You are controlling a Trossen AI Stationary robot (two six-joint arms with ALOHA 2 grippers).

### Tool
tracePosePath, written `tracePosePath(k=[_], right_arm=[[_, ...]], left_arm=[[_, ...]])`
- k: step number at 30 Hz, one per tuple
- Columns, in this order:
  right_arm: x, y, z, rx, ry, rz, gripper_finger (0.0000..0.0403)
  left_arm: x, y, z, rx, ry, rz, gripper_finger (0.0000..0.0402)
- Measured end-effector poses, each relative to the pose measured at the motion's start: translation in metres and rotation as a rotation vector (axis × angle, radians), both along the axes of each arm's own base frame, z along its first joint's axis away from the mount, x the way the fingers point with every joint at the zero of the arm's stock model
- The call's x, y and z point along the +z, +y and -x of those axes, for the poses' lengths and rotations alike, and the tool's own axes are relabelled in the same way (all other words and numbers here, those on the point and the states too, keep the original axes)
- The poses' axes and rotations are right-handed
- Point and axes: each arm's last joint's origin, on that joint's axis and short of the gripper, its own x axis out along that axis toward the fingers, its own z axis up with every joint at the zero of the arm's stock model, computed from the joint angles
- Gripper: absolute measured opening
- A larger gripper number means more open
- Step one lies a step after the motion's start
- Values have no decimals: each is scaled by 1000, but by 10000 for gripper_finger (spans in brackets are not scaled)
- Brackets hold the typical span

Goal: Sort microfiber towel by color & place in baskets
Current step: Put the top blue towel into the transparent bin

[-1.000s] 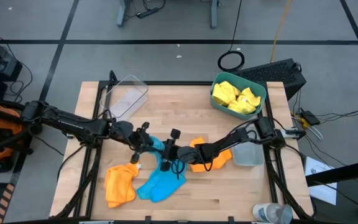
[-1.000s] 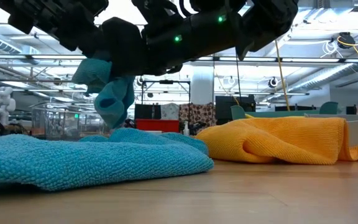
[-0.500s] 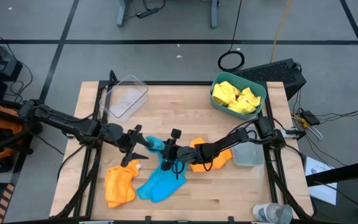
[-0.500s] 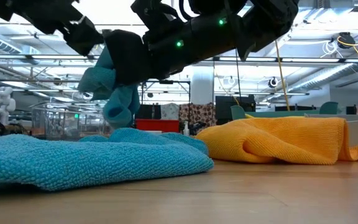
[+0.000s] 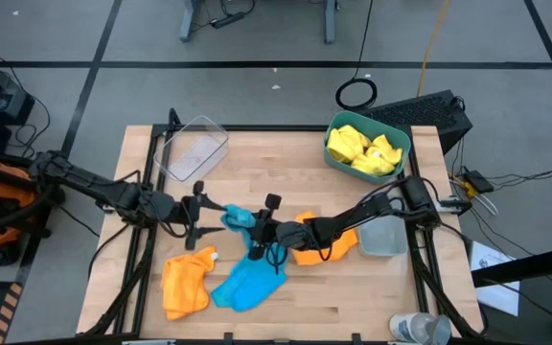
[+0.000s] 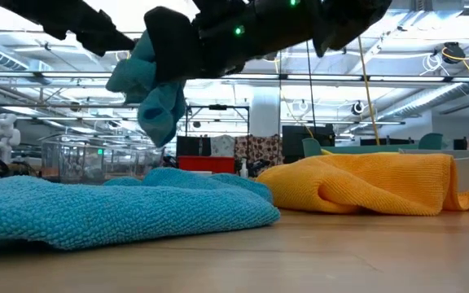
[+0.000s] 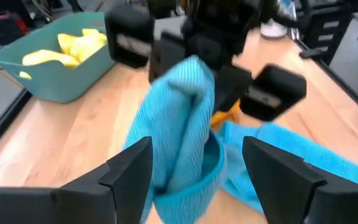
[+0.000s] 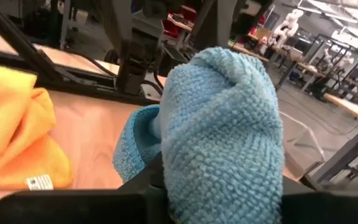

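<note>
My right gripper (image 5: 255,233) is shut on a bunched sky-blue microfiber towel (image 5: 239,218), held above the middle of the table. My left gripper (image 5: 206,217) stands open just left of it, its fingers (image 7: 129,174) on either side of the towel's (image 7: 185,134) free end without gripping it. A second blue towel (image 5: 245,285) lies flat near the front edge. One orange towel (image 5: 184,284) lies at the front left, another (image 5: 322,240) under my right arm. Two yellow towels (image 5: 362,149) lie in the teal basket (image 5: 402,136). My right gripper pinches a gathered bunch of the blue towel (image 8: 222,143) between its two fingers, several layers thick. The fingers come roughly level from the table's right side. The towel hangs down from them (image 6: 157,102), clear of the blue towel on the table (image 6: 96,207).
A clear basket (image 5: 195,149) stands at the back left and a small translucent grey basket (image 5: 382,238) at the right edge, beside my right arm. Bare wood lies between the clear and teal baskets.
My left gripper has opened, let go of the blue towel and drawn back toward the table's left edge. My right gripper has kept its hold and risen a little, so the bunched towel hangs higher above the table.
</note>
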Motion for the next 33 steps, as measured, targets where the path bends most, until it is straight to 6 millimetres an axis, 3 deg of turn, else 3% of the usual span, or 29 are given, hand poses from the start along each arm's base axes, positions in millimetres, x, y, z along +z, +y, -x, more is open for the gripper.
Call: tracePosePath(k=[6,13,22,33], right_arm=[[22,-1,6,4,-23,8,89],[42,5,13,21,-55,5,89],[37,9,16,33,22,9,89],[34,9,17,27,41,-20,89]], left_arm=[[1,-1,0,1,-12,12,254],[-2,1,-4,131,-11,-6,254],[5,-1,-11,118,-102,-13,254],[-15,-12,-39,70,-58,-96,254]])
